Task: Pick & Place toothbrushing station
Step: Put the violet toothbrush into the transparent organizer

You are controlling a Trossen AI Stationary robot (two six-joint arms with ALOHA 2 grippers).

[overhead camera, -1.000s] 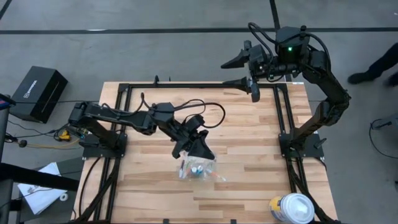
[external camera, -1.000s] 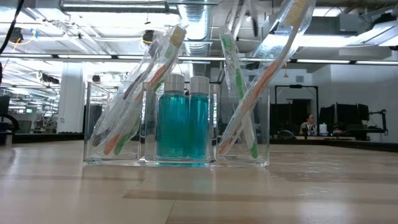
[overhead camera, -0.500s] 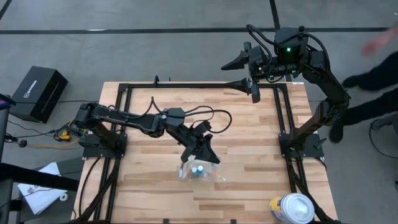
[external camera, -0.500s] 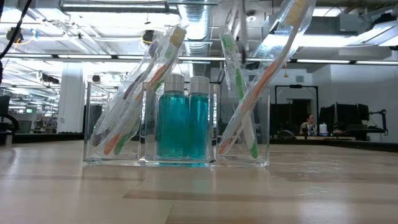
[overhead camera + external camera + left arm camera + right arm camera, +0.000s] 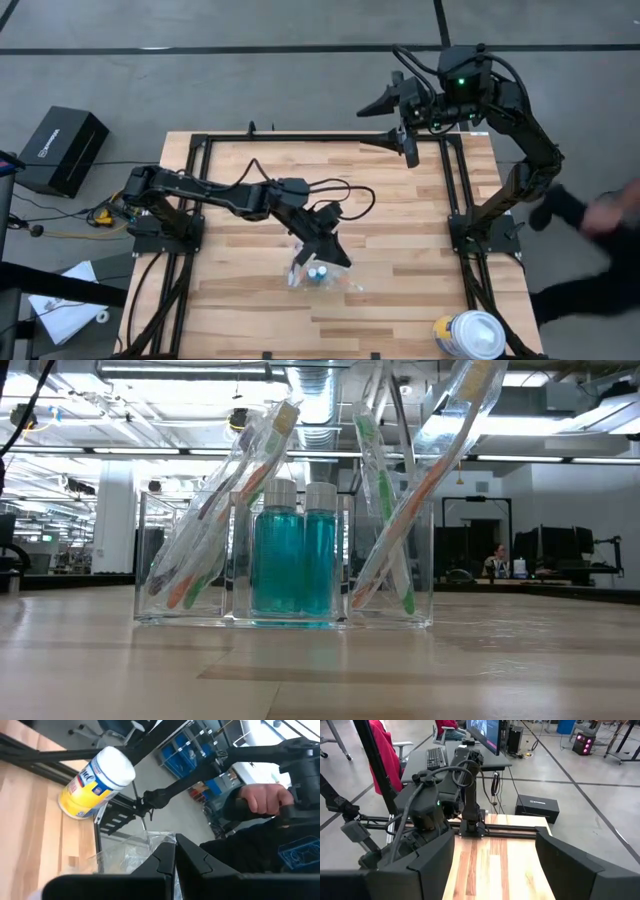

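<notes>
While its fingers are pressed together on a wrapped toothbrush, the left gripper point(image 5: 322, 250) hangs just above the clear holder point(image 5: 284, 560), whose toothbrushes point(image 5: 425, 480) lean out of the end compartments and whose teal tubes point(image 5: 293, 550) stand in the middle. I judge the holder light, rigid and slick, best pinched across a wall; the brushes look loosely propped. Contact underneath is hidden. The right gripper point(image 5: 395, 120) waits far off, jaws apart.

Teal tubes point(image 5: 292, 565) with white caps, yellow canister point(image 5: 95, 783)
</notes>
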